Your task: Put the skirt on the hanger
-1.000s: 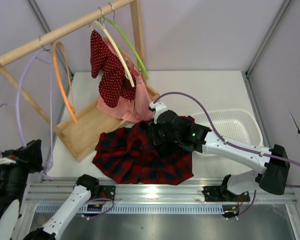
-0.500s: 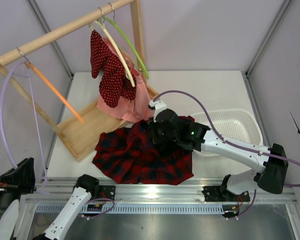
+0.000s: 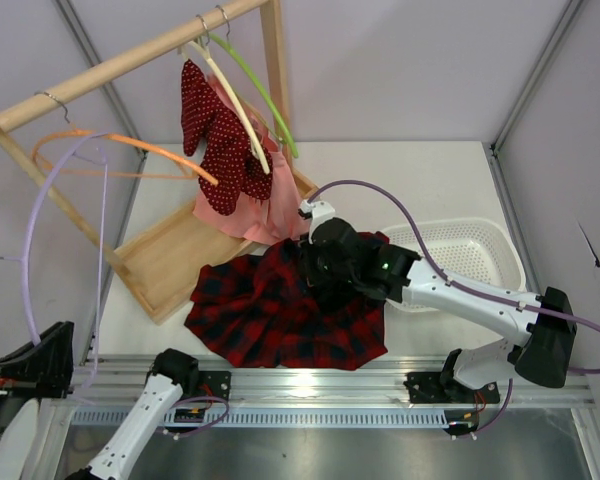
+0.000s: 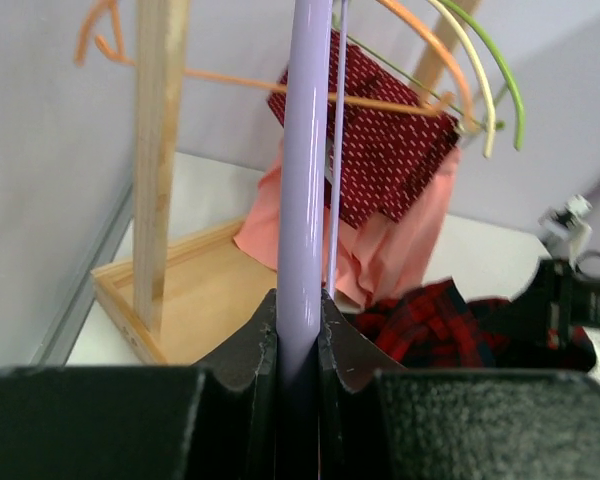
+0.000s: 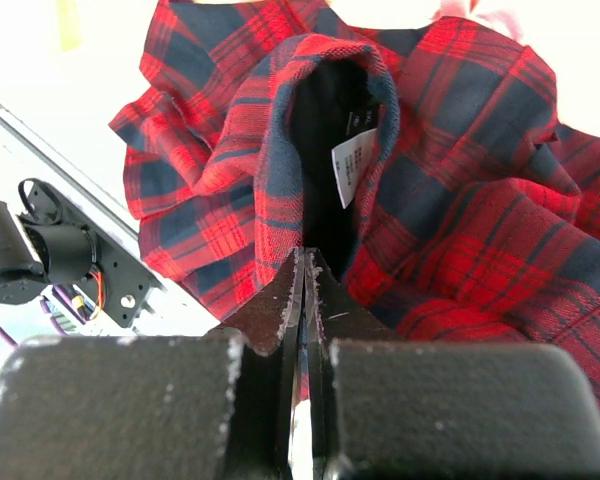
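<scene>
- The desk [image 3: 420, 180] carried the wooden rack [image 3: 130, 55] at its far left side.
- The skirt [image 3: 270, 320] lay rumpled on the desk with its waist end held up, just in front of the wooden rack.
- The hanger [image 3: 30, 230] was up in the air beside the rack's left post, well apart from the skirt.
- The left end effector [image 4: 298, 318] was clenched on the hanger's purple bar. I think it should hold tight and swing wide of the orange hanger [image 3: 130, 145] on the rack.
- The right end effector [image 5: 302, 268] was pinching the skirt's waistband. It should lift the band open so a hanger arm can slide inside.
</scene>
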Motion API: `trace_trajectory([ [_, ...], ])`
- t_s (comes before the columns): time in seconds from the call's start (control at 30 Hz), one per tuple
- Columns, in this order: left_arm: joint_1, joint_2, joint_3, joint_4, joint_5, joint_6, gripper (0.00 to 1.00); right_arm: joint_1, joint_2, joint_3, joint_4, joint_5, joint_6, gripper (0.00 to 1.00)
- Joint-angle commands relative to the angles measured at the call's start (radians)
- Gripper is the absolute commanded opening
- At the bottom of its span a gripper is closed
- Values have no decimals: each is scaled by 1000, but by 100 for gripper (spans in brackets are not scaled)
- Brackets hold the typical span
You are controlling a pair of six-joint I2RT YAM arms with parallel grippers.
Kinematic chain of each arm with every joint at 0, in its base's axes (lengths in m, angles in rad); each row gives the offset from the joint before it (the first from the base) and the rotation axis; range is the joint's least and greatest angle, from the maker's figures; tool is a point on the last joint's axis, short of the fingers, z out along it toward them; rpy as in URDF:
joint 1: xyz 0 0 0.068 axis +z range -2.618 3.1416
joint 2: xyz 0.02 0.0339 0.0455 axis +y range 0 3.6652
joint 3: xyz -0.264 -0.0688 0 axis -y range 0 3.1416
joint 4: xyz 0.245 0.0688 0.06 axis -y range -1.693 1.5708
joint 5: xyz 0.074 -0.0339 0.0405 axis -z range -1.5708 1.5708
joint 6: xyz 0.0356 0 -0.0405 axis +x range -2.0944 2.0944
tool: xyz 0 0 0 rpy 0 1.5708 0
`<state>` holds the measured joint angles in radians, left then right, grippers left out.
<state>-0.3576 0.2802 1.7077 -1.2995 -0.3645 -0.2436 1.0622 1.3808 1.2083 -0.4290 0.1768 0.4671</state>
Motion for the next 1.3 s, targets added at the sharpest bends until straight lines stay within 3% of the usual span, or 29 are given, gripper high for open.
trace_trajectory([
  [0.0,14,-38,32,32,59,0,0,-22,-16,42,3,33,27,0],
  [0.13,17,-49,75,112,61,3,0,-44,-14,36,9,7,57,0],
  [0.37,22,30,46,173,274,64,0,-41,-38,20,32,-34,42,0],
  [0.5,74,73,-77,294,580,75,0,-12,-78,-7,68,-63,-19,0],
  [0.73,150,134,-175,594,847,-22,0,10,-147,-65,116,-108,-62,0],
  [1.0,180,188,-416,995,900,-241,0,79,-210,-84,101,-7,-55,0],
  [1.27,181,277,-522,1149,894,-341,0,148,-292,-89,137,84,-50,0],
])
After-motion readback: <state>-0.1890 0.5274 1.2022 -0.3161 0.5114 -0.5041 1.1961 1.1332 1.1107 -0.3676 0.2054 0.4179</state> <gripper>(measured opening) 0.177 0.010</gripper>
